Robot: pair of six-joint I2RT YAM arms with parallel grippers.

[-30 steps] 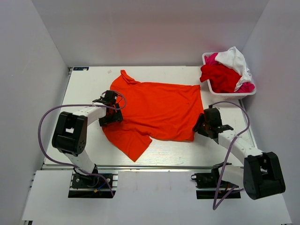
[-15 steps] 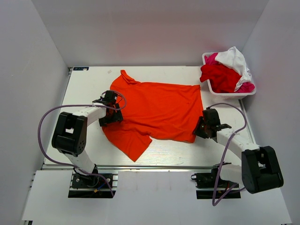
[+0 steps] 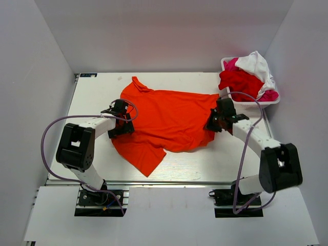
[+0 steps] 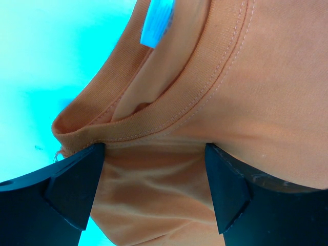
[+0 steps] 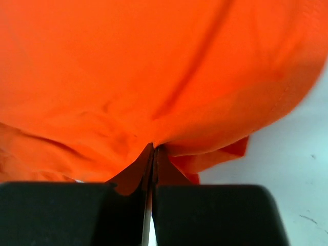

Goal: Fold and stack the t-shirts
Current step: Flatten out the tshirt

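The bright orange t-shirt (image 3: 169, 120) lies spread on the table, neck to the left and hem to the right. My left gripper (image 3: 122, 121) is open at the neck. In the left wrist view its fingers (image 4: 77, 179) straddle cloth just below the collar (image 4: 205, 87) without pinching it. My right gripper (image 3: 211, 124) is shut on the shirt's right hem, and the near hem corner is pulled inward. In the right wrist view the shut gripper (image 5: 154, 149) pinches a peak of orange cloth (image 5: 154, 61). Red (image 3: 241, 84), white (image 3: 256, 64) and pink (image 3: 231, 64) t-shirts are heaped at the back right.
A white basket (image 3: 251, 103) at the back right corner holds the heaped shirts, close behind my right arm. White walls enclose the table on three sides. A pale label (image 4: 156, 20) shows inside the orange shirt's neck.
My right gripper has shut on the shirt's right hem and carried it toward the back and slightly left, bunching that edge. The left gripper has not moved.
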